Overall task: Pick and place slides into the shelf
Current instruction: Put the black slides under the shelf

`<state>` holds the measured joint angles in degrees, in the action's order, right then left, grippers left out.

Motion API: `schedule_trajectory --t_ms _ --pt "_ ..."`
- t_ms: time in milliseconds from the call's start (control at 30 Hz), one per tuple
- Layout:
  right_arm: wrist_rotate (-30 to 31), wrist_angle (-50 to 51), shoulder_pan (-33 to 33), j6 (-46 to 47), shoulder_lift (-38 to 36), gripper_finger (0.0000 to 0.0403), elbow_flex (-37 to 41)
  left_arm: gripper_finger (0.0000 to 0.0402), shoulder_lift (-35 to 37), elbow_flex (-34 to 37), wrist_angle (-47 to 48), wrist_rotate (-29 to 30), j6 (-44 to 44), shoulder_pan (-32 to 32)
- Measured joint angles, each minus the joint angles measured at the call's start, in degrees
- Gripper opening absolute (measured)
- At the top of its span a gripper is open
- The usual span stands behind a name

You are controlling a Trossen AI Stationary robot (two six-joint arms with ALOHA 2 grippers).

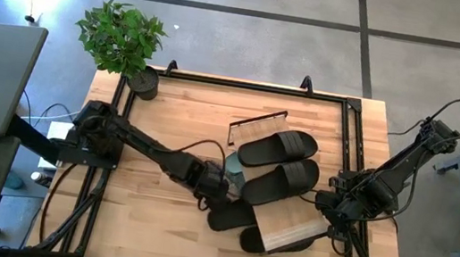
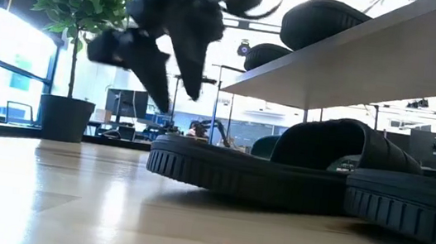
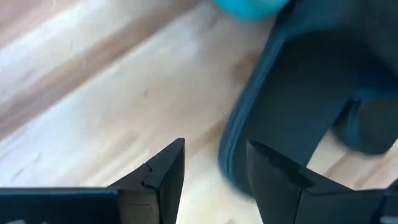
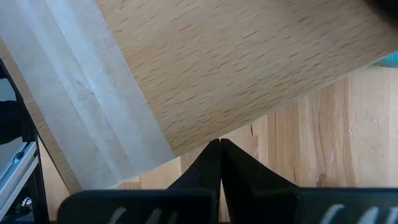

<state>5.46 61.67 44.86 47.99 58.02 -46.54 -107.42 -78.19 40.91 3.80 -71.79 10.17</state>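
Two black slides (image 1: 278,147) (image 1: 281,182) are laid side by side on the sloping light-wood top of the shelf (image 1: 293,227). Two more black slides (image 1: 230,214) (image 1: 252,239) are seen on the table at its lower end, partly tucked under the plank. A sage-green slide (image 1: 234,164) is partly hidden beside the shelf.

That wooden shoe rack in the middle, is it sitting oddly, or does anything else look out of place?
The shelf sits at an angle to the table edges, not square. Two black slides lie on its plank, while two more lie on the table, partly under its near end.
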Motion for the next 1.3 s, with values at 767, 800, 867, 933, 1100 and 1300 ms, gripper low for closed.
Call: schedule_trajectory --t_ms 767,800,867,933,1100,1300 --pt "-0.11 0.28 0.00 -0.36 0.05 0.0000 0.00 0.0154 -5.57 -2.52 -0.67 14.45 4.50 17.05" --pt "-0.17 0.38 0.00 -0.34 0.07 0.0000 -0.01 0.0154 -6.60 -2.55 -2.21 13.66 4.96 16.49" --pt "-0.90 0.59 -0.05 -0.28 0.04 0.0000 0.00 0.0154 -8.03 -2.64 -2.45 12.09 4.92 15.89" --pt "-1.34 0.67 -0.24 -0.24 0.11 0.0000 0.00 0.0154 -8.87 -2.55 -3.39 11.41 4.40 15.00" --pt "-1.66 1.06 -0.24 -0.06 0.05 0.0000 0.00 0.0154 -9.25 -2.61 -6.39 11.72 6.19 12.99" --pt "-1.47 1.05 -0.26 -0.04 0.09 0.0000 0.00 0.0154 -9.22 -2.63 -11.74 12.43 13.13 9.78"
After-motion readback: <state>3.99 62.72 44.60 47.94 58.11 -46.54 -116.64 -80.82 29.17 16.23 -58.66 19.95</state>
